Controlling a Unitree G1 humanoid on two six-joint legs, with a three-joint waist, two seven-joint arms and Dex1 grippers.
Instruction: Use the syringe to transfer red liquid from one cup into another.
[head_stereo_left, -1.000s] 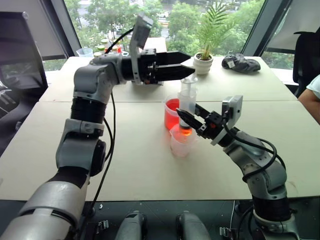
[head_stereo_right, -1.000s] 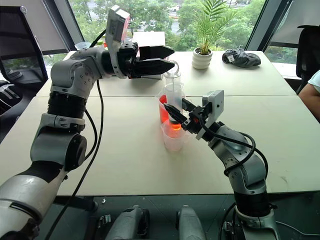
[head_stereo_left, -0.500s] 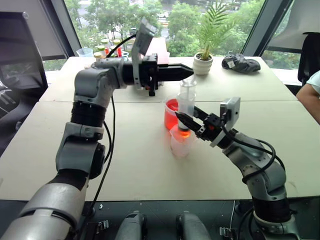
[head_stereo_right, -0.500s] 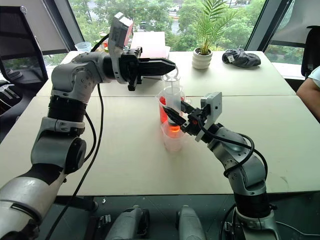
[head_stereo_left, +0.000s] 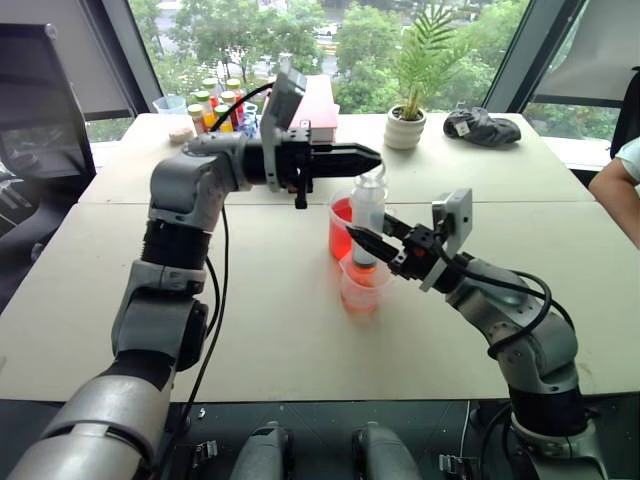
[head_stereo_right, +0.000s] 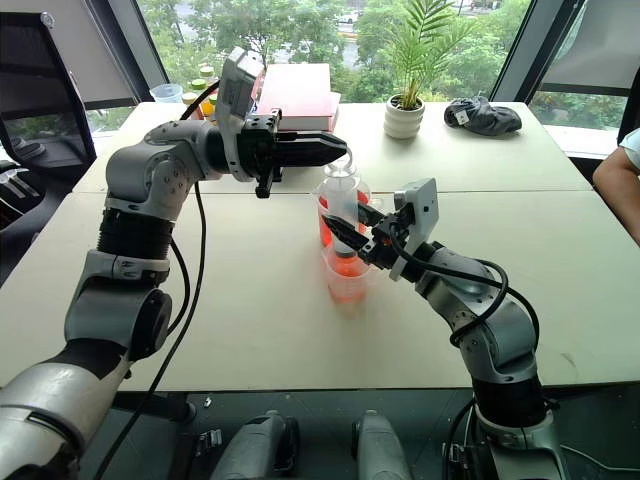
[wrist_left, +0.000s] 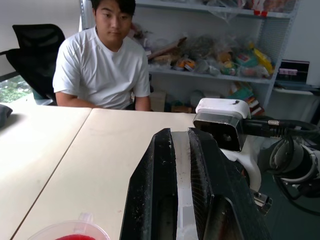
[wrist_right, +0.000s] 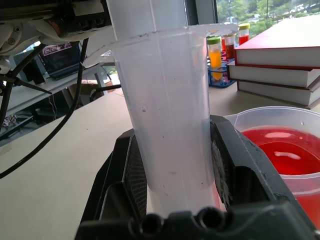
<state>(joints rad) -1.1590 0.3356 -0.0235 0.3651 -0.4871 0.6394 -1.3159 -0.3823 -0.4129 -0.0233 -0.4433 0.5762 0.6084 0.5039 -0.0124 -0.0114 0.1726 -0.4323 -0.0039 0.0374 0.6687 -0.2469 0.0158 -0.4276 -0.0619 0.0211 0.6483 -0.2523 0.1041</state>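
We reach our right hand (head_stereo_left: 372, 243) forward and leftward, nearly level, fingers clamped around the barrel of the syringe (head_stereo_left: 367, 215). The syringe stands upright, long axis vertical, tip down inside the shorter cup (head_stereo_left: 360, 284), which sits just below that hand on the worktop (head_stereo_left: 270, 300). The handled cup (head_stereo_left: 341, 225) of red liquid (wrist_right: 283, 152) stands just beyond it. Our left hand (head_stereo_left: 372, 156) stretches level across, fingers pressed together, over the syringe's plunger top.

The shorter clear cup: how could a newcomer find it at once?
Look at the middle of the white table, just under the upright syringe that the right gripper holds. The shorter cup stands there, nearer than the taller handled cup, without handle.
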